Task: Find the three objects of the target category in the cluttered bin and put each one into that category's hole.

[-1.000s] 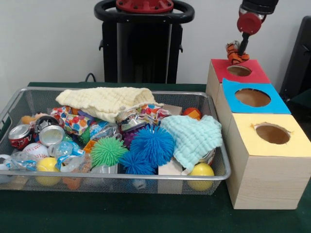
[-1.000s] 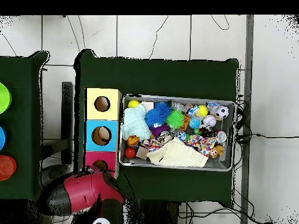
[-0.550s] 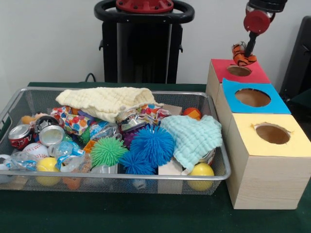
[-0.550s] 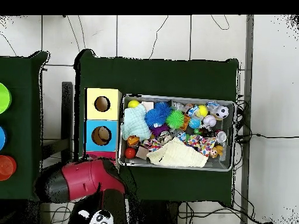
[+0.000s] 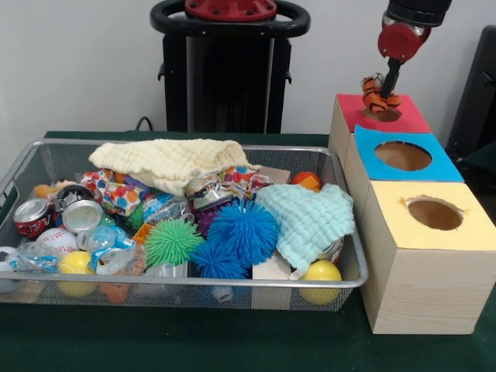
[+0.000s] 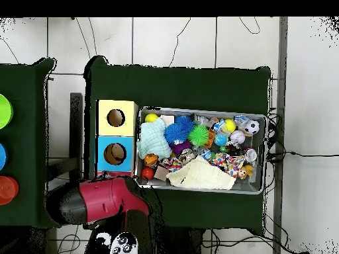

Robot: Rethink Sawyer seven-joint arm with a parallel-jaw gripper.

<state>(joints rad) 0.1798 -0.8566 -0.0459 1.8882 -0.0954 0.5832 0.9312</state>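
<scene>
- Over the red box point(image 5: 381, 113), the end effector point(image 5: 384, 91) grips a tiger toy point(image 5: 377, 91) at its hole.
- Released off-centre, the toy could catch the rim and tumble off.

My arm came down from the one o'clock corner of the front view, red wrist above a thin black gripper point(image 5: 381, 90) clamped on a striped orange toy point(image 5: 377, 94). Overhead, my red forearm point(image 6: 106, 201) lay at seven o'clock.

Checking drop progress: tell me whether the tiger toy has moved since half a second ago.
Yes. The tiger toy has dropped lower and slightly left, now at the red box hole.
</scene>
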